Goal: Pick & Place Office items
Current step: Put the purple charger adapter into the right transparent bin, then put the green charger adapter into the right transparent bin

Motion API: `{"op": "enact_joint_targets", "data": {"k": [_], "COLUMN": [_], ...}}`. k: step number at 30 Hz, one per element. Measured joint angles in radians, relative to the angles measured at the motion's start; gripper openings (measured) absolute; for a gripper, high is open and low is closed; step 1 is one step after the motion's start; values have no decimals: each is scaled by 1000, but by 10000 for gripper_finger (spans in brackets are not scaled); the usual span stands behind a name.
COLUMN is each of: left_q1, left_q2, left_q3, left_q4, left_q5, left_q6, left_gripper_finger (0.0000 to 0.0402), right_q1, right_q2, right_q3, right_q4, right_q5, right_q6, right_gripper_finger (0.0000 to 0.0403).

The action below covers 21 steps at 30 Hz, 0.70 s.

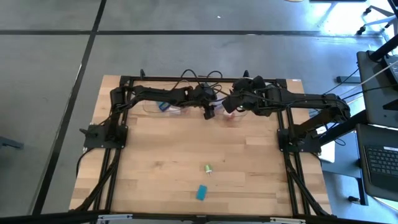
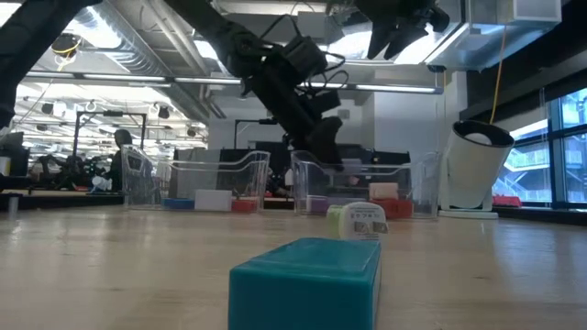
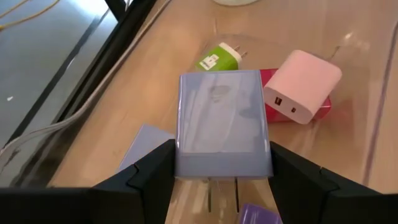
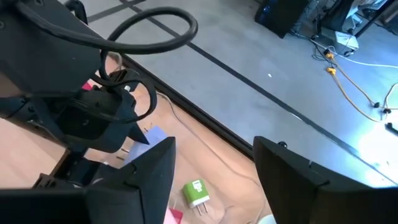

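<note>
The left gripper (image 3: 222, 177) hangs over the clear plastic tray (image 2: 353, 183) at about 12 o'clock on the wooden bench (image 1: 186, 155), its fingers (image 3: 149, 171) closed on a lilac, blocky plug-in charger (image 3: 222, 124). Beneath it in the tray lie a small green plug (image 3: 219, 59), a pale pink cube charger (image 3: 303, 84) and a red flat piece (image 3: 273, 96), the pink one resting partly on the red.

The step looks like the drop into the tray. To do it well, the lilac piece should go down over the bare floor of the tray, toward 9 o'clock of the pink cube, not on top of it, and low enough that it does not bounce out. Spread the fingers only once the piece is inside the walls.

The right gripper (image 4: 214, 180) waits just beside, toward 1 o'clock, fingers wide and holding nothing. A green-and-white plug (image 1: 208, 168) and a teal block (image 1: 201, 193) remain on the bench near 6 o'clock, well apart from the trays.
</note>
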Motion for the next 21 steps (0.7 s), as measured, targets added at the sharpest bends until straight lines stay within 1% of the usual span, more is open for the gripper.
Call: {"op": "enact_joint_targets", "data": {"k": [5,11,16,19,21], "left_q1": [0,-8,-23,-32,-41], "left_q2": [2,2,0,-23,-60], "left_q3": [-5,-5,-4,7,14], "left_q4": [-4,-1,33,29,18], "left_q5": [1,-3,-5,-10,-44], "left_q6": [14,29,31,78,119], "left_gripper_finger": [221,247,266,269,268], "right_q1": [0,0,0,0,0], "right_q2": [0,0,0,0,0], "right_q3": [0,0,0,0,0], "right_q4": [0,0,0,-1,-2], "right_q5": [0,0,-4,-11,-35], "right_q6": [0,2,18,28,30], "right_gripper_finger": [217,217,217,217,217]}}
